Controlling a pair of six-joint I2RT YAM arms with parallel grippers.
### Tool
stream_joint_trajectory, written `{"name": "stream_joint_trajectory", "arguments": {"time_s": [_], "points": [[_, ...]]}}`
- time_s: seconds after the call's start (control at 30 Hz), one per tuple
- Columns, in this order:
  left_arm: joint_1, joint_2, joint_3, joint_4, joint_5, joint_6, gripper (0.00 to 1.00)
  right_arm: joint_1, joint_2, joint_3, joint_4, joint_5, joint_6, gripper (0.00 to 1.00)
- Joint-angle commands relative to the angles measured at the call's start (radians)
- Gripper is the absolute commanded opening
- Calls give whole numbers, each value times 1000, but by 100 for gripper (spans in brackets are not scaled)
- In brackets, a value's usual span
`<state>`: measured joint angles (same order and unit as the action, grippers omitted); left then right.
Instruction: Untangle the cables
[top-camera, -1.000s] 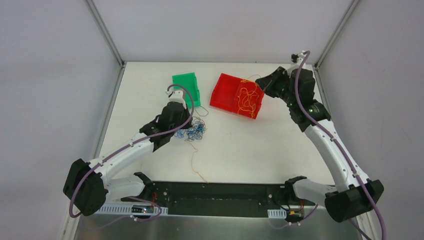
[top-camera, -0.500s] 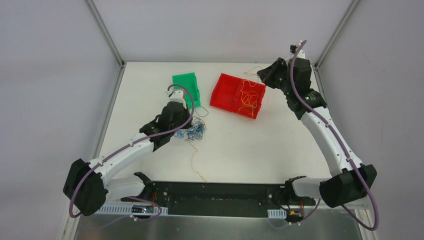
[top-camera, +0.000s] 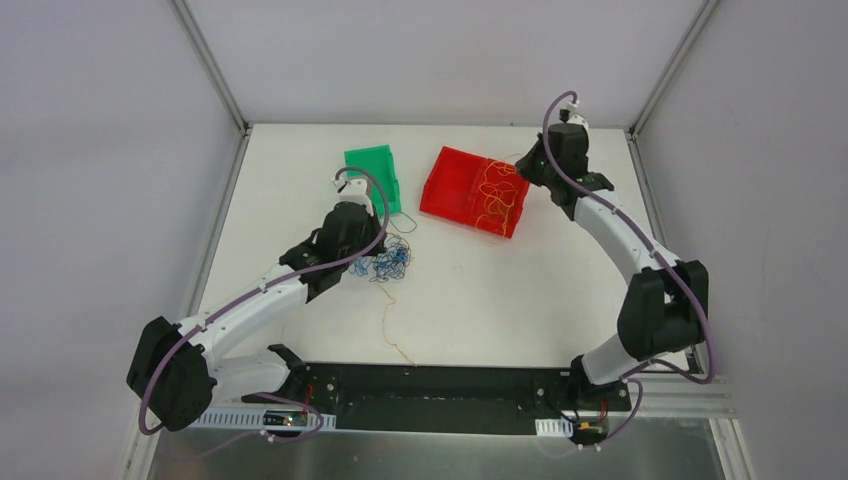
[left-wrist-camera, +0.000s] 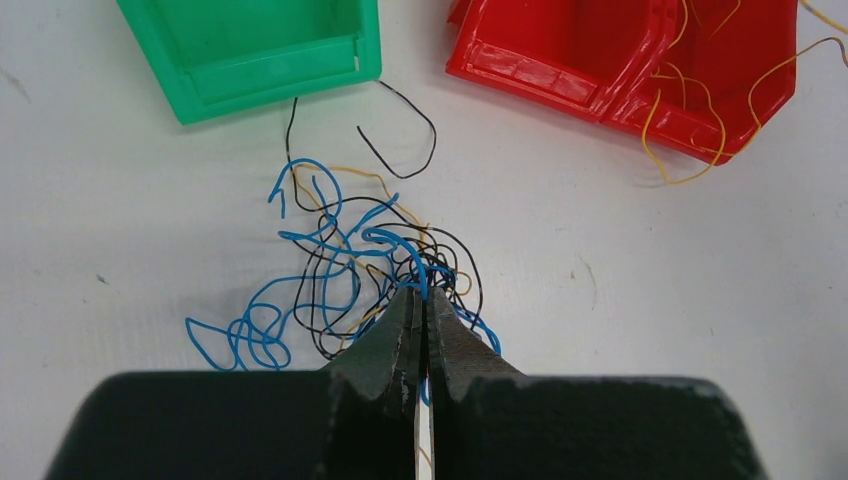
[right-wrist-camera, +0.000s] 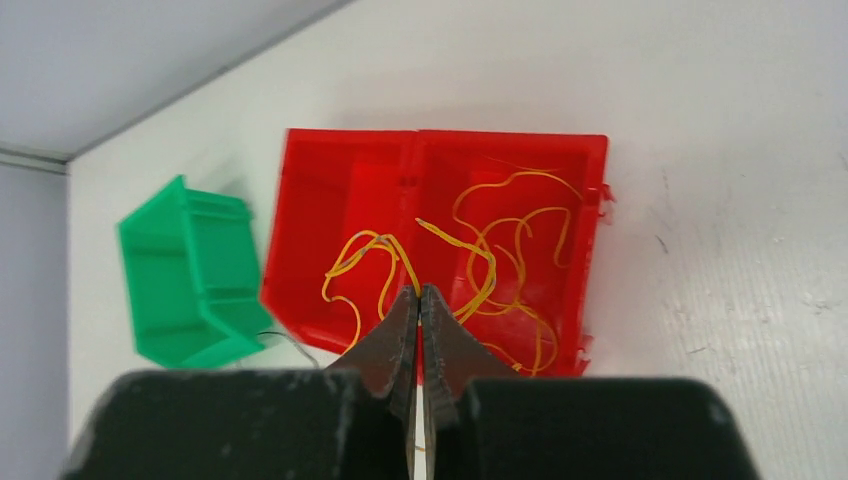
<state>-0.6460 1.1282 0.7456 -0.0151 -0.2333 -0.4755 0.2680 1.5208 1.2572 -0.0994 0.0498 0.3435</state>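
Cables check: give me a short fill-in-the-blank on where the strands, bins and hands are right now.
1. The yellow cables lie in the bin coloured ____.
2. The knot of blue and black cables lies on the table, close to the ____ bin.
3. The left hand is shut at the knot; the right hand is shut above the ____ cables.
Missing words: red; green; yellow.

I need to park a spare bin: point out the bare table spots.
Bare table on the near side of the red bin, between the yellow strand and the right arm; another patch left of the green bin. Crowded: the wire tangle pinched in the left claw, beside the green bin.
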Motion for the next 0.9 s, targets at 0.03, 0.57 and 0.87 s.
{"name": "stream_joint_trajectory", "arguments": {"time_s": [0.03, 0.57, 0.87], "points": [[9, 3, 36, 35, 24, 14, 0, -1, 90, -22, 49, 125, -105, 0], [9, 13, 40, 35, 32, 21, 0, 125, 464, 334, -298, 324, -229, 17], [-6, 68, 81, 53, 181, 53, 0, 138, 79, 225, -326, 347, -156, 69]]}}
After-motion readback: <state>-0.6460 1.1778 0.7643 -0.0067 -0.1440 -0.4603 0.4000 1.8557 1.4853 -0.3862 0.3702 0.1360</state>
